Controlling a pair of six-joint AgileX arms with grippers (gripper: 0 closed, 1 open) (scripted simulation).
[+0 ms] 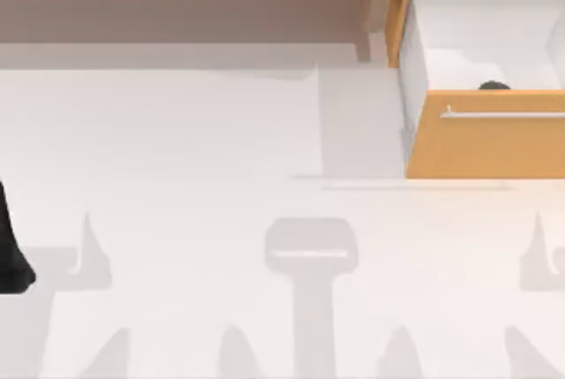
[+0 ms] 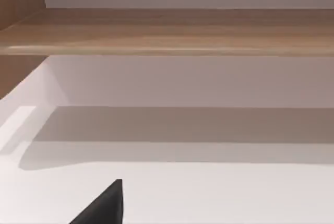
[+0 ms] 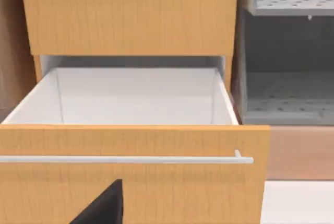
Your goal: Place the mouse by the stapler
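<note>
Top view: the mouse (image 1: 494,87) lies inside the open drawer (image 1: 450,43), at its front, just behind the orange drawer front (image 1: 485,145) w/ its handle bar (image 1: 503,115). No stapler to be seen, so we can't fix the drop spot yet. Our left arm (image 1: 11,255) sits parked at the table's left edge. Fingers of both grippers: cannot tell. We judge the step as the approach, pre-grasp. Next move calls for the right arm, facing the drawer, to reach over the front & down onto the mouse.

Mouse (image 1: 493,87) — mostly hidden behind drawer front (image 1: 488,136); drawer cut off at right edge.
</note>
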